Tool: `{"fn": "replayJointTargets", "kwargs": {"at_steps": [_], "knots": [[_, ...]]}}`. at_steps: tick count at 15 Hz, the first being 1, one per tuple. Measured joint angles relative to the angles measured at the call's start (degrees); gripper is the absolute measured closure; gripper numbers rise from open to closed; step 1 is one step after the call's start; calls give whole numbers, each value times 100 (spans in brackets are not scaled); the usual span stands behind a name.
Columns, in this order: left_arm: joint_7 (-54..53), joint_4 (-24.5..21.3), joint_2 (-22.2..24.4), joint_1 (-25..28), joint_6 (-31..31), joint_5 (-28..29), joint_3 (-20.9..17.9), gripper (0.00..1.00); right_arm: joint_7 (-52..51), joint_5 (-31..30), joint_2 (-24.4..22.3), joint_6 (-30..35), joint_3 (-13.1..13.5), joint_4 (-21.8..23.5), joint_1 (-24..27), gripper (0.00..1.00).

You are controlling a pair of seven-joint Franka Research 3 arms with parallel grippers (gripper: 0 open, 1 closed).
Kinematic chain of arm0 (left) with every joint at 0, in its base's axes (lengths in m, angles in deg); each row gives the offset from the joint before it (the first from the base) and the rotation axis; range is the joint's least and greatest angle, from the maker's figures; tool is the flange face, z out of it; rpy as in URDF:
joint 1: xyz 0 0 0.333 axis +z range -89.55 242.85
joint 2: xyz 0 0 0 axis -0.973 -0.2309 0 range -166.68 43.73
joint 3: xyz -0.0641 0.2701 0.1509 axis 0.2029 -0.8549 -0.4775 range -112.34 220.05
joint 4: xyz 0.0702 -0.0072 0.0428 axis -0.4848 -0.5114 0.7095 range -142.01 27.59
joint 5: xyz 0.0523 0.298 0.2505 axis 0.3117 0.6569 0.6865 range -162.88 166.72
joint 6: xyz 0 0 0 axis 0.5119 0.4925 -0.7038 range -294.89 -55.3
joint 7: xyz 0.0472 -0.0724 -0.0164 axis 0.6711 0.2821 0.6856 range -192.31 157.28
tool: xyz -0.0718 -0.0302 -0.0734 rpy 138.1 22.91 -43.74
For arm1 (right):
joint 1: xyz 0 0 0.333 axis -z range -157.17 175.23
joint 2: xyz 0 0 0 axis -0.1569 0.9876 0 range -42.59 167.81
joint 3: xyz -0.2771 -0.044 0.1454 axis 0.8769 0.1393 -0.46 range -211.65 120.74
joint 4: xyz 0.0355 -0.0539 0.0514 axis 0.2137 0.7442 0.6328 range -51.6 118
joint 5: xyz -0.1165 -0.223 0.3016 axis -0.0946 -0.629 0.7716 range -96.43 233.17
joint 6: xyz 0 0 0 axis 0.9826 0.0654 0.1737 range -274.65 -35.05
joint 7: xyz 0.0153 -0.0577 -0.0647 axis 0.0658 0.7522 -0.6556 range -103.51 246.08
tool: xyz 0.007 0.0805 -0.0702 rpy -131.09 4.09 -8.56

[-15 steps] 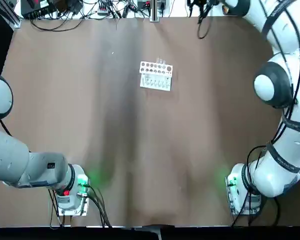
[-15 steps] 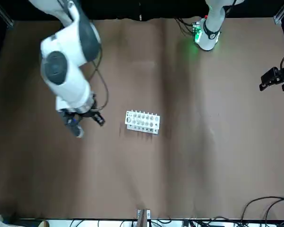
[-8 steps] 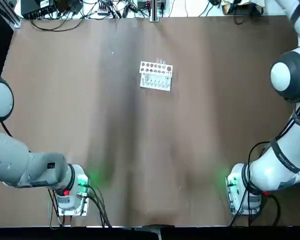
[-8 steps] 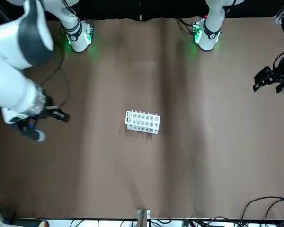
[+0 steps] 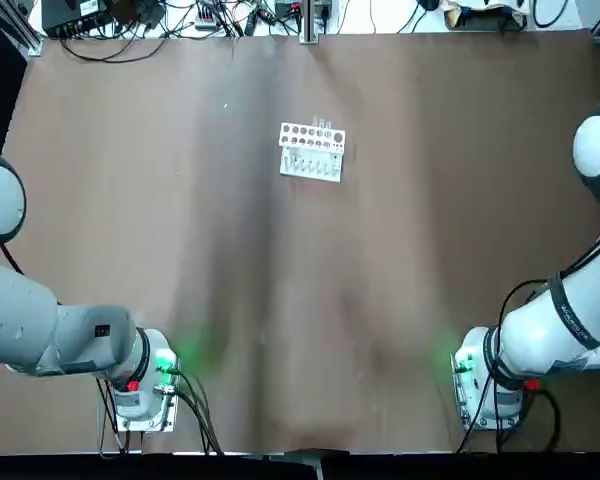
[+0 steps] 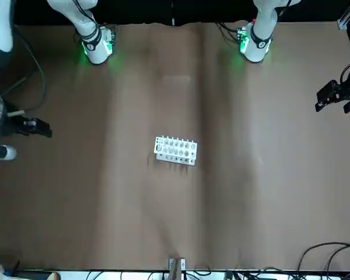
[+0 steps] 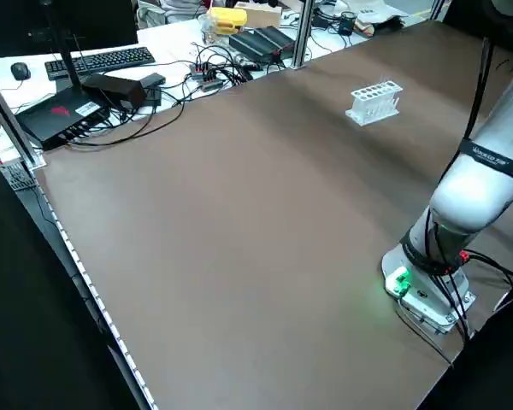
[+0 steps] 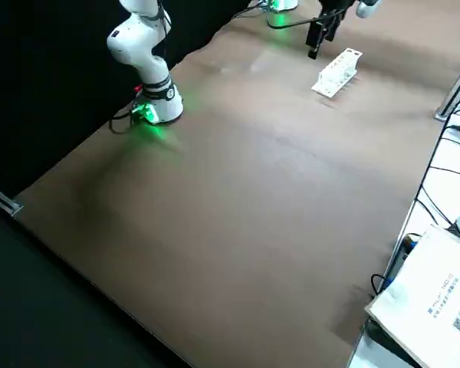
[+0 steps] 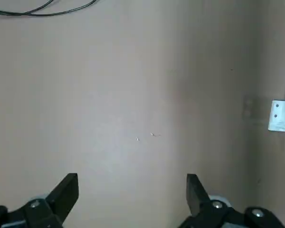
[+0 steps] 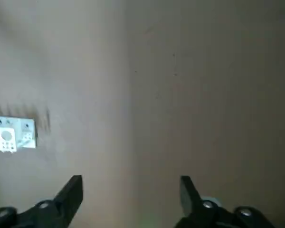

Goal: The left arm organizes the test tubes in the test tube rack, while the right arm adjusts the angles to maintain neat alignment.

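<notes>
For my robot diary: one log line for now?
rack: mid-table, alone | left gripper: open, empty, away | right gripper: open, empty, away

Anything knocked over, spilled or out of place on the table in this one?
Nothing stands out. The test tube rack stands upright on the brown table, slightly angled, with no tubes lying loose that I can see. Both end effectors, left and right, are open, empty and well away from the rack.

Robotics lab: two arm bases bolted on brown table (image 7: 239,213); beyond table far edge, keyboard (image 7: 98,61), mouse (image 7: 20,71), cable tangle (image 7: 218,73), electronics boxes.
</notes>
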Motion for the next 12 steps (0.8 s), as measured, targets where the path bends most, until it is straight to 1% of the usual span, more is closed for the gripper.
{"fn": "replayJointTargets", "kwargs": {"at_steps": [1,3,5,6,8,9,10,12], "knots": [[0,0,0,-1,0,0,0,0,-132,0,-99,0,1,65,57,1],[0,0,0,-4,0,0,2,0,-214,-29,-335,0,-1,228,81,0],[0,0,0,-6,0,0,4,0,-240,-60,-602,-105,-18,524,78,0],[-2,0,0,-6,0,0,4,0,-332,-72,-759,-281,-23,768,76,0],[-3,0,0,-6,0,0,4,0,-697,-111,-1139,-773,-32,1395,74,0],[-3,0,0,-6,0,0,5,0,-784,-122,-1329,-903,-33,1674,74,0],[-3,0,0,-6,0,0,7,0,-835,-127,-1483,-940,-35,1877,74,0],[-3,0,0,-6,0,0,13,0,-904,-140,-1662,-941,-37,2101,74,0]]}}
